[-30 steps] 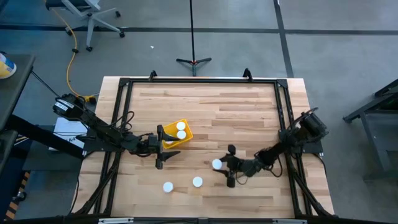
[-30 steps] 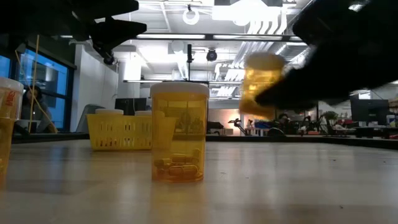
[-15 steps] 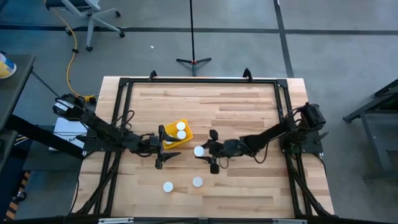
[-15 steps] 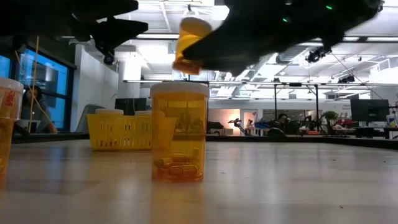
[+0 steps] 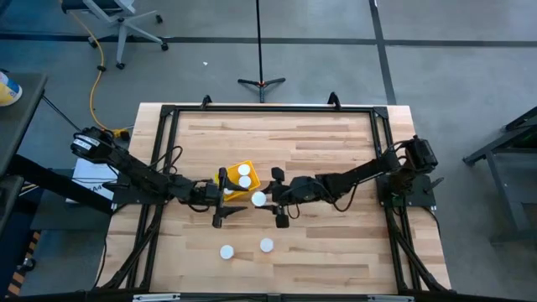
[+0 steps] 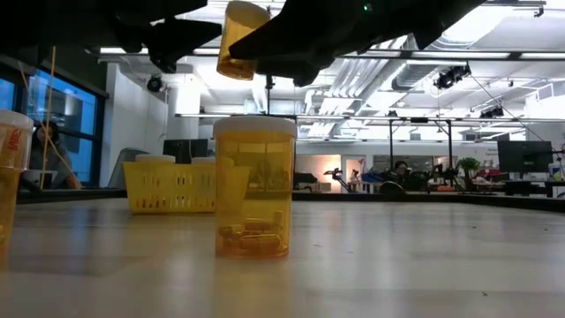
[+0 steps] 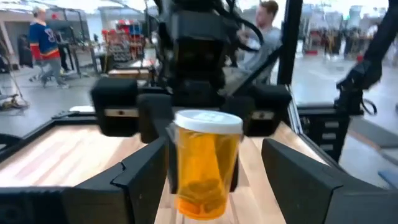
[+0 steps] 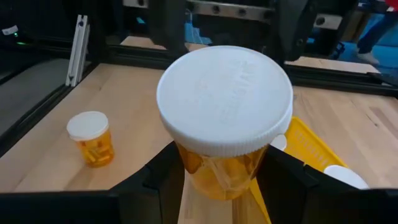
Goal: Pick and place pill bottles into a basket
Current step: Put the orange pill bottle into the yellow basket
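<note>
Risk of a miss: the right claw (image 5: 278, 199) carried its bottle (image 5: 259, 200) just beside the basket (image 5: 228, 192), not yet over it, so if you had let go there, the bottle would likely have struck the near wall or dropped onto the bench (image 5: 277, 143) and rolled.
Risk of a clash: the left claw (image 5: 217, 200) sat at the basket's other side, and the two claws faced each other closely, so pushing the right arm further across could have knocked them together or shoved the basket.
Risk of crowding: two bottles (image 5: 244, 175) already stood inside the basket, and a lowered third could have landed on a cap and tipped.
Right arm pose: you had it stretched low across the bench from the right edge, wrist level, its fingers (image 8: 155, 180) clamped on the amber body of the bottle (image 8: 224, 118), cap up, held in the air.
Left arm pose: you had it reaching in from the left edge, its fingers (image 7: 134, 180) spread apart and holding nothing.
Other bottles: two (image 5: 226, 252) stood on the bench nearer the front edge, well apart from the basket.
</note>
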`<state>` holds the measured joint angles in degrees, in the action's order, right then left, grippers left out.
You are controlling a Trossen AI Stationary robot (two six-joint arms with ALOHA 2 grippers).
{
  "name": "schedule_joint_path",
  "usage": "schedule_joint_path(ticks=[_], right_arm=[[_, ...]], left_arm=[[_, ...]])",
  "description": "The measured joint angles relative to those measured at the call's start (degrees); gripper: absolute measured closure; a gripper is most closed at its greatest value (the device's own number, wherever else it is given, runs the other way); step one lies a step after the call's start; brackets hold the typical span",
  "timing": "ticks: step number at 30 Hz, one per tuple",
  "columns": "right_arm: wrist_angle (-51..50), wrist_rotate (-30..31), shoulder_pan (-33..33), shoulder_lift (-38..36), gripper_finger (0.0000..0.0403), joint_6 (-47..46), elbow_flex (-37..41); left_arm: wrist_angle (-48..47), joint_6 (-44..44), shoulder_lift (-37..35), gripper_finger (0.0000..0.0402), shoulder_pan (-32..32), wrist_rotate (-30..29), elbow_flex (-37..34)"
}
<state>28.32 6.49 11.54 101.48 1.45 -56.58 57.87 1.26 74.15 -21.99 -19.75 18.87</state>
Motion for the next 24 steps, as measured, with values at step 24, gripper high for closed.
schedule_joint_path(ticks=[24], right_arm=[[0.20, -1.16, -0.99, 0.01, 0.0237, 0.09, 0.02]], left_arm=[[-16.05, -3.18, 0.04, 0.0108, 7.12, 10.58, 8.13]])
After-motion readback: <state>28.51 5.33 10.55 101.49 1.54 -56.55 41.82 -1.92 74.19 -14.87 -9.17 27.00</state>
